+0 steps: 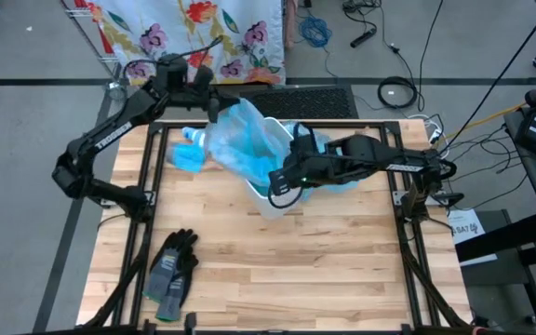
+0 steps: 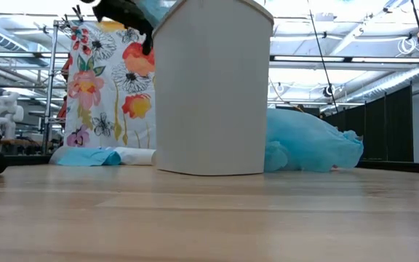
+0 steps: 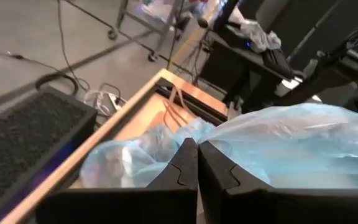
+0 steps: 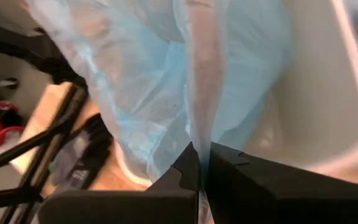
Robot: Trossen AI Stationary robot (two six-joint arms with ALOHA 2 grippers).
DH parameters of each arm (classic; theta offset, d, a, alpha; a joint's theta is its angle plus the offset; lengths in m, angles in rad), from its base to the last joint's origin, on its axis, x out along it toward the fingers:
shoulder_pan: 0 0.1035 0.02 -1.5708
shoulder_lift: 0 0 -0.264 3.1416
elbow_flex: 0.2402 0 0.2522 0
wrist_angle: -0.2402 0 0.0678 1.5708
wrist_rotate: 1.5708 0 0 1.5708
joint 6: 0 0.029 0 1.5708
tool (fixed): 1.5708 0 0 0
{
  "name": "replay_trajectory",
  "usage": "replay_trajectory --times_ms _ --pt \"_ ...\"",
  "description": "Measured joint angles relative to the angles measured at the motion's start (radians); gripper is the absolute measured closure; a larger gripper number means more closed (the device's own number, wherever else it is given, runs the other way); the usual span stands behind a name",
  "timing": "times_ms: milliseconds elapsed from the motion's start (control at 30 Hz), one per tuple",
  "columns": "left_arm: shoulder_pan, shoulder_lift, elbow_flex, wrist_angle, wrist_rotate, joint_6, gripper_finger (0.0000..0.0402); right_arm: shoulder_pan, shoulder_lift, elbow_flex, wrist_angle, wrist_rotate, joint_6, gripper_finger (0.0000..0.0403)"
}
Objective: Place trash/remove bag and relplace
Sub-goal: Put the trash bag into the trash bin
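**Both grippers pinching the bag over the bin**

Left gripper (image 3: 197, 163) and right gripper (image 4: 202, 168) are each clamped on the blue bag (image 1: 240, 135), draped over the white bin (image 2: 211, 87) mid-table. Trash not visible. Gloves (image 1: 172, 273) lie near the front edge.

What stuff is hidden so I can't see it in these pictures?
- Inside of the white bin: the low view shows only its wall; in the high view the blue bag covers it.
- Trash: none shows anywhere.
- Left gripper and right gripper: both pinch bag film.

labels on the arms and printed text on a white paper right of the table in view
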Motion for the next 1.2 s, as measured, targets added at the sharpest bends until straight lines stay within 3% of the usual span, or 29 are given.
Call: replay_trajectory --times_ms 333,533,900,1200 --pt "-0.002 0.114 0.027 0.017 0.075 0.005 0.04 0.053 0.0 0.0 -0.137 0.077 0.132 0.0403" --pt "-0.003 0.116 0.027 0.081 0.086 0.0 0.0358 0.053 0.0 0.0 -0.134 0.123 0.08 0.04" --pt "-0.002 0.116 0.027 0.085 0.112 0.0 0.0232 0.053 -0.015 0.0 -0.136 0.118 0.026 0.0297" --pt "0.07 0.076 0.027 0.084 0.112 0.005 0.0217 0.043 -0.113 0.0 -0.137 0.128 -0.017 0.0257"
